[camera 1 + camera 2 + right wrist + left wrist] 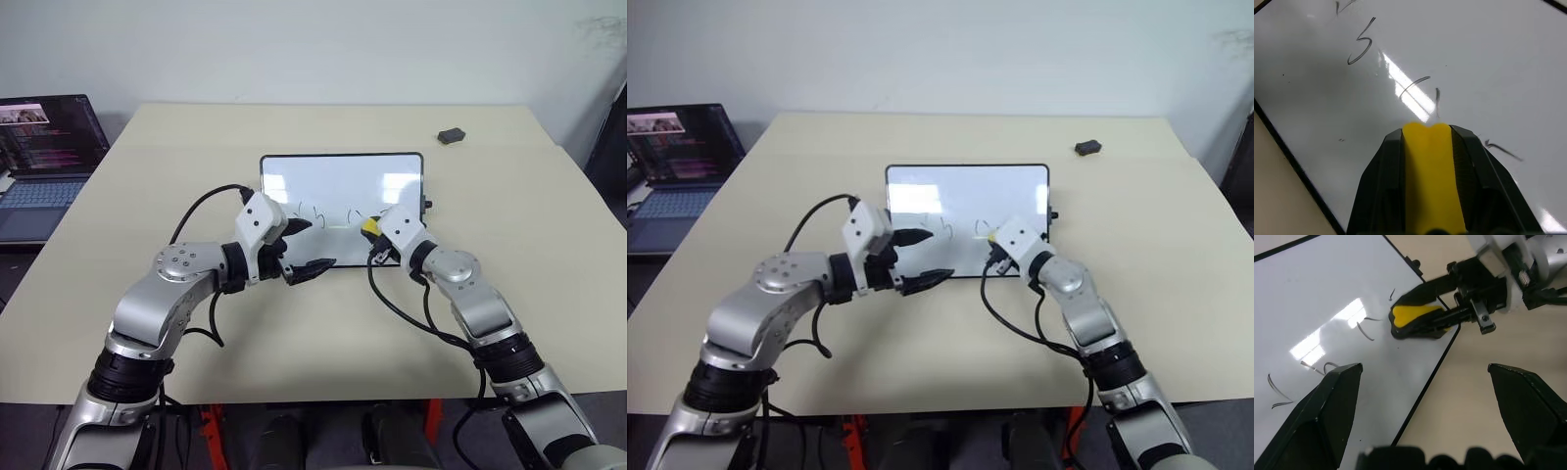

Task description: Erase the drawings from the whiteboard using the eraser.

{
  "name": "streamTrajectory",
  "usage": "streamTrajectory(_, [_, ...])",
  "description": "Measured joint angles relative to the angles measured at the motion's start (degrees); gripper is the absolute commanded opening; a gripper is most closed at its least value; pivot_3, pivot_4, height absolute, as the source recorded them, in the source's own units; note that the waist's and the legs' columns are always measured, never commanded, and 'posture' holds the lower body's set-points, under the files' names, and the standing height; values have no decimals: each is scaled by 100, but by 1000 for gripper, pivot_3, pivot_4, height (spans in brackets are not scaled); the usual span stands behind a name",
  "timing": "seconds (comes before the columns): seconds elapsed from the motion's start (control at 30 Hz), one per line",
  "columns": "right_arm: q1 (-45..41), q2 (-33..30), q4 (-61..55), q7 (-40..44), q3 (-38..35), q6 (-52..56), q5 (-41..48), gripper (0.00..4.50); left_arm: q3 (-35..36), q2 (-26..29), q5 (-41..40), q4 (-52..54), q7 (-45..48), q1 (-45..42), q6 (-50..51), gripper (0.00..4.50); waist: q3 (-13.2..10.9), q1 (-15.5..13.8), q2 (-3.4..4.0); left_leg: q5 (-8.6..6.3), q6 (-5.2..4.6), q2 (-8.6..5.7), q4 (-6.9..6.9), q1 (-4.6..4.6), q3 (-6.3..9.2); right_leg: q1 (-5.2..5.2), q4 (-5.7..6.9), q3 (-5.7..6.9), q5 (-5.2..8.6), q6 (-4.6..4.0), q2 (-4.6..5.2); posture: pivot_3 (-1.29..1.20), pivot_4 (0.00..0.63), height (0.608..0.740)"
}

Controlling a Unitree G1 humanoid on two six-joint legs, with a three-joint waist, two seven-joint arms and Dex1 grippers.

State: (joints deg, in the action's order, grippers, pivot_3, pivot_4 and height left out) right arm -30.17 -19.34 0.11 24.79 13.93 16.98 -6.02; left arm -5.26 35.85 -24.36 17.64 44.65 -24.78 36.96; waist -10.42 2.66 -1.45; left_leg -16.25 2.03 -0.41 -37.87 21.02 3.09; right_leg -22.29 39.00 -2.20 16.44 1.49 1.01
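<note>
A: Start with the biggest thing. What's on the table (294, 323)?

B: A beige table, with the whiteboard (333, 176) lying flat near its middle, black frame, small knob on its right short side. To the left, off the table, sits an open laptop (44, 162) whose screen shows lines of text too small to read. At the far right of the table lies a small dark grey block (451, 136), well apart from the board.

A: Any writing on the board?

B: Only the drawings (328, 213), a short row of thin dark squiggles along the near half of the board. One looks a bit like a 5 in the right wrist view, the rest are curved strokes and a dash. I can read no word or label anywhere.

A: And the grippers?

B: The right gripper (1422, 318) has its black fingers pinched on the eraser (1432, 171), the yellow block held between them. Its front end is at the board's surface near the right end of the row, just beside a curved stroke and a short upright one; whether it presses on the board I cannot tell. The left gripper (304, 245) hangs over the board's near left edge with its fingers (1327, 411) spread wide, holding nothing.

A: Containers?

B: None that I can see.
</note>
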Motion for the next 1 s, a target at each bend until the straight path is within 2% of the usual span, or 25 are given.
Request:
streamTrajectory(0.1, [-228, -51, -133, -134, -220, -138, -13, 984, 2, 31, 31, -26, 1, 63, -1, 4500, 0, 0, 0, -1, 1, 1, 6, 12, 1, -10, -8, 2, 1, 0, 0, 0, 150, 740])
streamTrajectory(0.27, [-550, -154, 230, -566, -557, -334, -204, 984, 16, 101, 47, -21, 74, 253, -14, 4500, 1, -41, -1, 0, 4, 0, -4, 98, 1, -96, 0, 2, -2, -3, 4, 0, 150, 740])
streamTrajectory(0.43, [-544, -135, 561, -628, -583, -355, -248, 983, 21, 113, 50, -12, 100, 287, -13, 4500, 0, -76, -1, -1, 2, 0, -3, 98, -3, -98, 1, 0, -2, -3, 4, 0, 150, 740])
streamTrajectory(0.73, [134, -139, 87, -17, -30, -49, -304, 983, 51, 113, 49, 6, 99, 287, -8, 4500, 14, -46, -12, 0, -1, 2, -8, 62, -4, -65, 8, 0, -10, -4, 1, 0, 150, 740])
streamTrajectory(0.87, [240, -143, -10, 185, 100, 268, -303, 983, 54, 113, 49, 11, 100, 283, -5, 4500, 14, -43, -13, -1, -2, 2, -1, -26, -1, 27, -6, 2, -8, -3, 1, 0, 150, 740])
streamTrajectory(1.0, [256, -145, -141, 312, 101, 438, -302, 982, 58, 113, 49, 15, 105, 282, -4, 4500, 14, -46, -13, 1, -3, 1, -5, -26, -2, 28, -5, 1, -8, -2, 0, 0, 150, 740])
